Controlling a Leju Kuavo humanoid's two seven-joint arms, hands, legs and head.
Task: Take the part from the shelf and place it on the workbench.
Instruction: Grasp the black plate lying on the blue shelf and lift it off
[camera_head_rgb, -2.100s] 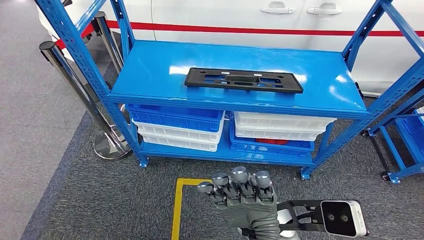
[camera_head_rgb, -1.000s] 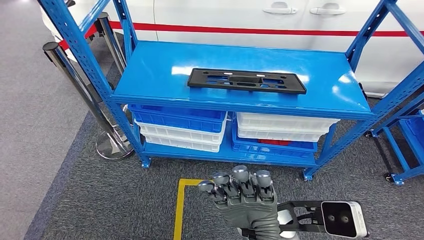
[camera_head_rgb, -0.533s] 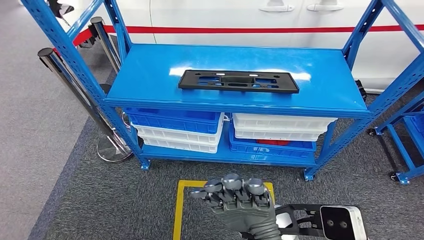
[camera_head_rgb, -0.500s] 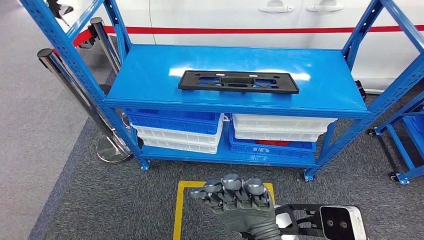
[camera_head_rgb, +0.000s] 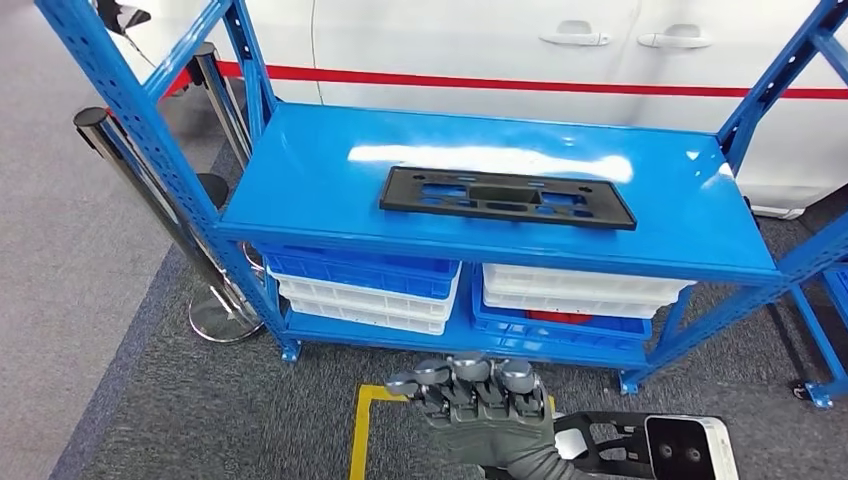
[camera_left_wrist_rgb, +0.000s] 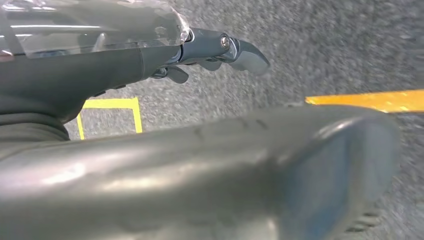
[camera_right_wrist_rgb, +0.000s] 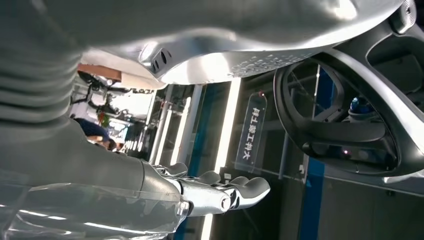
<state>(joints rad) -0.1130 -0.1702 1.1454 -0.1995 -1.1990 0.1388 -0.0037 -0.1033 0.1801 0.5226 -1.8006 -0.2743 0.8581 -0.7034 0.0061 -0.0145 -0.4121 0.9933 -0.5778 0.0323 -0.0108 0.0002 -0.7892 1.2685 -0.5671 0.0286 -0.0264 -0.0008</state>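
The part (camera_head_rgb: 505, 197) is a long, flat black plate with cut-outs, lying across the middle of the blue shelf's top board (camera_head_rgb: 320, 170). My right hand (camera_head_rgb: 480, 410) is raised low in the head view, well short of the shelf and below the part, fingers apart and holding nothing. The right wrist view has the same hand (camera_right_wrist_rgb: 200, 192) with its fingers stretched out and empty. In the left wrist view my left hand (camera_left_wrist_rgb: 150, 60) hangs over the grey carpet, fingers extended with nothing in them.
Blue bins (camera_head_rgb: 360, 270) and white bins (camera_head_rgb: 580, 285) are stacked on the lower shelf. Two chrome stanchions (camera_head_rgb: 130, 170) stand left of the rack, and a white car (camera_head_rgb: 480, 40) is behind it. A yellow floor square (camera_head_rgb: 358, 440) lies under my right hand.
The whole view has shifted: the shelf and part now sit lower and slightly right in the picture, and nearer. The part has stayed on the shelf. My right hand shows lower in the frame.
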